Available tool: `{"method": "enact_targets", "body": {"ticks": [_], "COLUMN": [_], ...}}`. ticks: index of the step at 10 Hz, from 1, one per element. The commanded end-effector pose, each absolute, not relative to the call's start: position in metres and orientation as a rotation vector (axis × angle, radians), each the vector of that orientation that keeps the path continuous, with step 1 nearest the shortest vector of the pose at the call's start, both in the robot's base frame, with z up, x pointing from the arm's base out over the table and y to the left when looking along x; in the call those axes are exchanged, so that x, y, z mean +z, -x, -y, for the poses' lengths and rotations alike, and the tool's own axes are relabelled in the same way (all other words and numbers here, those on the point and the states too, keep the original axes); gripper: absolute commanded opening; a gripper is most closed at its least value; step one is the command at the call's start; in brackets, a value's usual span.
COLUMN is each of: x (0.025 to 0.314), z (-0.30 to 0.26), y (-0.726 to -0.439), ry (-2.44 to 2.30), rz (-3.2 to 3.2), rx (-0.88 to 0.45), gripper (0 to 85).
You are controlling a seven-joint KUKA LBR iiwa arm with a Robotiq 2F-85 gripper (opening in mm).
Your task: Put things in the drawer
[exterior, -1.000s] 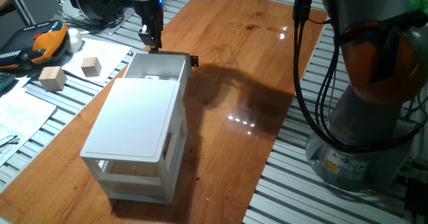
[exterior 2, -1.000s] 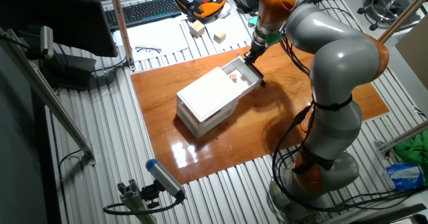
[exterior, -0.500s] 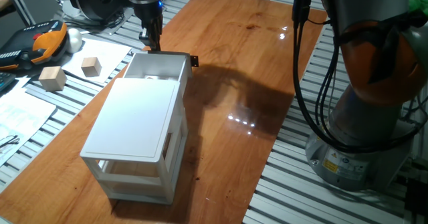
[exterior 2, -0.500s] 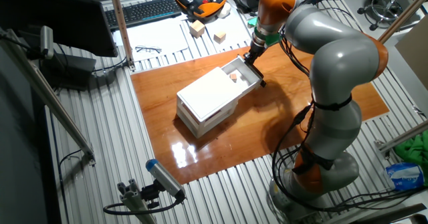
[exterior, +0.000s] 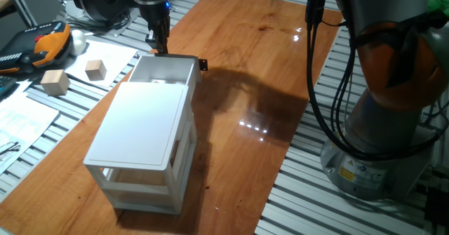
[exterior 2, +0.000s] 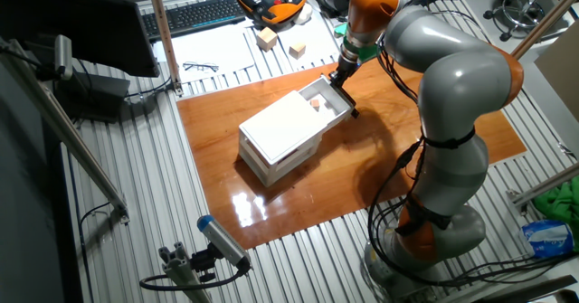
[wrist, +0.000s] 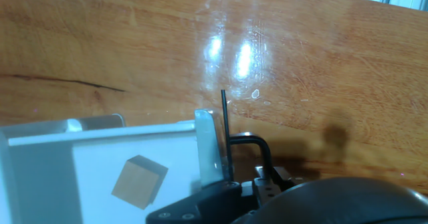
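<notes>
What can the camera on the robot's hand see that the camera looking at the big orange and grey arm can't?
Only the hand view shows the tiny light-tan wooden cube up close, lying tilted on the floor of the shallow white plastic drawer.

Only the other fixed view shows the whole orange and grey robot arm, the boxy white cabinet, the black keyboard and two larger pale wooden blocks.

Both show the cube, the open drawer and the brown wooden table.

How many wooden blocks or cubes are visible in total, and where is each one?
3. One tiny cube lies inside the open drawer. Two larger blocks sit on paper beside the wooden board. More could be hidden inside the cabinet.
</notes>
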State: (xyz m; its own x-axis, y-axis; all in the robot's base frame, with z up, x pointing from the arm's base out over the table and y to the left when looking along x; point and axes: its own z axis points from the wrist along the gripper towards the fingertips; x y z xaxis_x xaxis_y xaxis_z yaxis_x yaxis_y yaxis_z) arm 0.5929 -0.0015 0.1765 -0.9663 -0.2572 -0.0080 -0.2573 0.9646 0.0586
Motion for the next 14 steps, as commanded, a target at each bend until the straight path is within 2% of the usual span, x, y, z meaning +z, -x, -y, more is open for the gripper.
{"method": "enact_targets", "body": {"ticks": [1, 14], "x": [0.177, 0.177], "z": [0.001, -0.031], "y": [-0.593, -0.583], "ry": [0.407, 0.499], "rz": [-3.112, -3.093], "rx": [0.092, 0.083], "gripper": [0.0, 0.0]}}
